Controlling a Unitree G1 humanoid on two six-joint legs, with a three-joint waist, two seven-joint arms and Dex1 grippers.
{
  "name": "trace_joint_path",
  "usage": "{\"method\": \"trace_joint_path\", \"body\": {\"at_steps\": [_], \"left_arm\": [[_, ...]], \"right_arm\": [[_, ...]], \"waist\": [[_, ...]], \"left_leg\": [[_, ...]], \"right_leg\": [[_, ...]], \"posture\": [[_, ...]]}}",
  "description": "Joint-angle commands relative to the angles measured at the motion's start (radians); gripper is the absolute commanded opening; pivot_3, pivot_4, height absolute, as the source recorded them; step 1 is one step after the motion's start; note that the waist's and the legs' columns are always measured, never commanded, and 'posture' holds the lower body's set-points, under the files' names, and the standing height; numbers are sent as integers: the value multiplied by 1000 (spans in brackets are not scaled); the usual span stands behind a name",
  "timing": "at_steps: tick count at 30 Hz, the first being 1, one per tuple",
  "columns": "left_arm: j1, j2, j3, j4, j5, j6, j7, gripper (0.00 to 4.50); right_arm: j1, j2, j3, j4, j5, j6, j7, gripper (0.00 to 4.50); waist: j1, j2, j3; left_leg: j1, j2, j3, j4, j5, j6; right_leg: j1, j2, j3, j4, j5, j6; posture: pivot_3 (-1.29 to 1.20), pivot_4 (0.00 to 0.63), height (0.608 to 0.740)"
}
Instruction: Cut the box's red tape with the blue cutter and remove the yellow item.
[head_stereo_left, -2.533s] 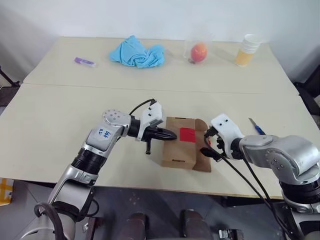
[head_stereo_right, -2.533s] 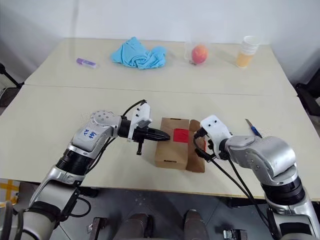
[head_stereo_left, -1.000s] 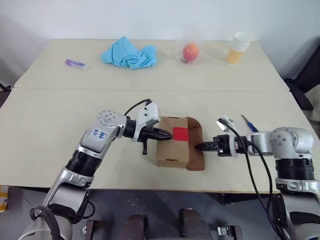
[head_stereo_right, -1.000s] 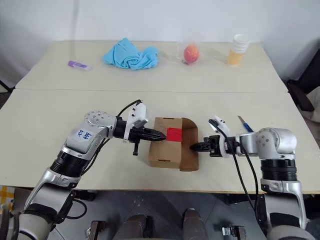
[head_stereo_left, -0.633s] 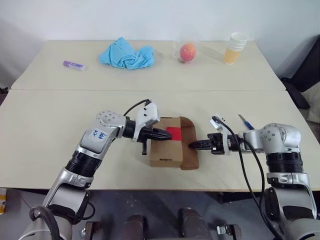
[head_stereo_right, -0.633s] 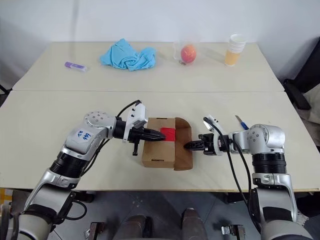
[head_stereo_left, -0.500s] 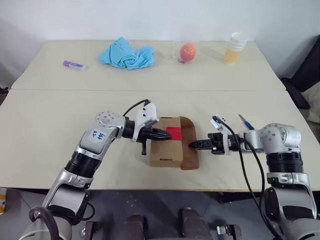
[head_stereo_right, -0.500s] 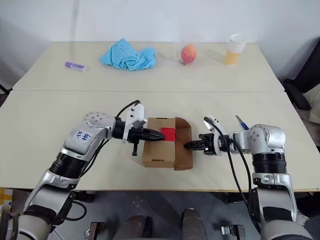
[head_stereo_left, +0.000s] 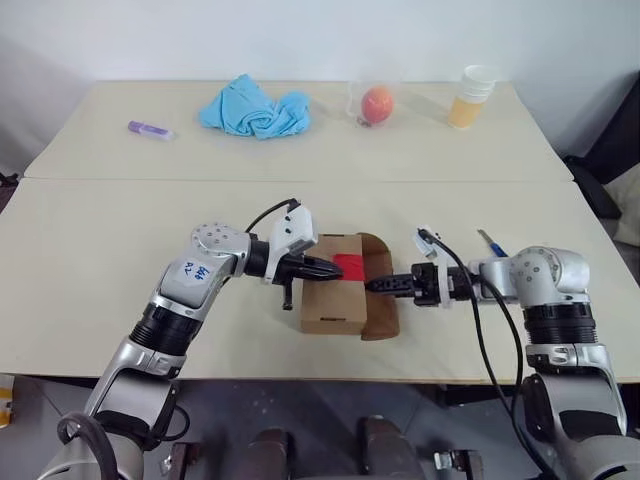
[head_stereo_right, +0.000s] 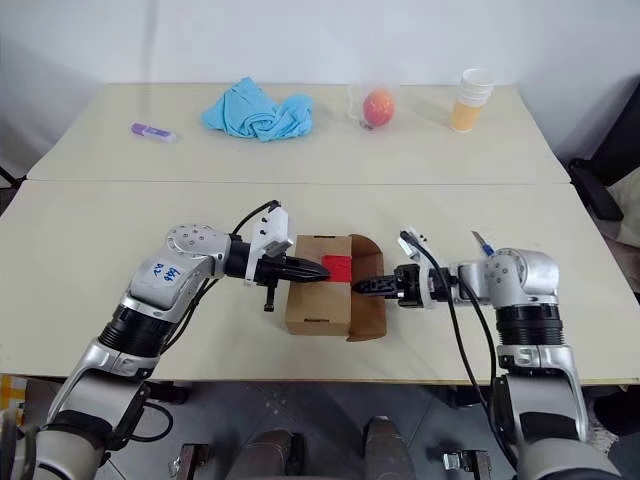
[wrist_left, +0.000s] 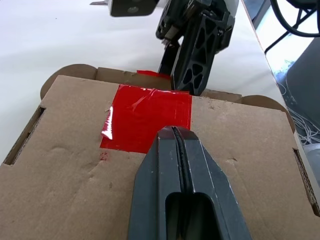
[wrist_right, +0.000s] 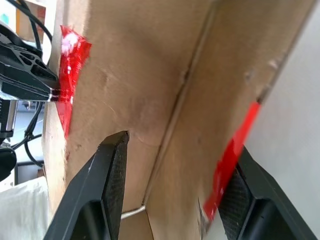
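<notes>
Left eye view: right gripper (head_stereo_left: 375, 285) now at box (head_stereo_left: 333, 300) flap, 3 o'clock side, jaws newly parted astride it; left gripper (head_stereo_left: 336, 269) closed, pinning tape (head_stereo_left: 349, 266). Flap-opening next, probably.

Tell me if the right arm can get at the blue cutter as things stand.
Probably yes. The cutter lies bare on the table just beyond the right arm, nothing on it; the right tool is open astride the box flap and must back off first.

My arms are silver-grey metal with black ribbed joints, and the left arm (head_stereo_left: 195, 285) carries a white sticker with blue handwriting I can't quite read. Black cables loop over white wrist housings. Each gripper has matte black fingers (wrist_left: 182, 180), ribbed inside.
</notes>
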Motion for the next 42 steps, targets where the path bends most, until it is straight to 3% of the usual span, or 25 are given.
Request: {"method": "trace_joint_path", "body": {"at_steps": [1,3,6,9,14,18,21,25,29,33,42], "left_arm": [[17,11,-7,-13,12,4,6,0],[21,14,-5,-18,10,7,8,0],[25,16,-2,-22,9,9,10,0],[25,14,0,-22,9,9,14,0],[29,22,8,-19,7,4,12,0],[47,106,30,-11,-5,7,-48,0],[42,65,14,11,-3,-16,-30,0],[41,-48,-31,26,3,-43,-8,0],[32,-153,-53,67,20,-82,40,0],[16,-204,-69,93,24,-87,48,0],[-8,-327,-90,179,42,-121,109,0]], "right_arm": [[33,30,89,41,-34,3,4,2264],[37,28,99,43,-41,-4,15,1846],[40,24,110,41,-45,-11,25,880],[35,27,103,39,-48,-9,25,25],[17,18,63,29,-53,22,0,9],[-9,-56,-18,-33,-20,129,-35,9],[-12,-117,-22,-35,7,129,-47,9],[-31,-236,0,-44,68,129,-54,9],[-60,-351,40,-47,137,129,-63,9],[-71,-464,87,-67,216,129,-69,9],[-169,-681,230,-100,387,129,-84,9]], "waist": [[0,0,0],[0,0,0],[0,-1,-1],[1,-10,-6],[11,-17,-10],[12,-11,-7],[33,-2,-6],[63,-1,-5],[64,-1,-5],[63,0,-5],[65,2,-4]], "left_leg": [[0,0,0,0,0,0],[0,0,0,0,0,0],[0,0,0,0,0,0],[1,1,-1,0,0,-1],[1,0,-2,1,0,-1],[-1,1,-2,-1,0,-1],[-3,-2,-3,-2,0,0],[-6,-8,-4,1,-2,5],[-10,-12,-4,1,-2,9],[-12,-13,-4,1,-1,10],[-16,-13,-6,3,-1,10]], "right_leg": [[0,0,0,0,0,0],[0,0,0,0,0,0],[0,0,0,0,0,0],[1,0,-1,-1,0,0],[2,0,-2,-6,3,-4],[-1,-1,-2,-6,3,-4],[-2,-3,-2,-6,3,-4],[-2,-7,-4,-9,4,-2],[-1,-13,-8,-15,6,2],[-1,-19,-26,-15,7,3],[-1,-21,-31,-19,7,5]], "posture": [[0,150,740],[0,150,740],[0,150,740],[0,150,740],[0,150,740],[0,150,740],[0,150,740],[0,150,740],[0,150,740],[0,150,740],[0,150,740]]}}
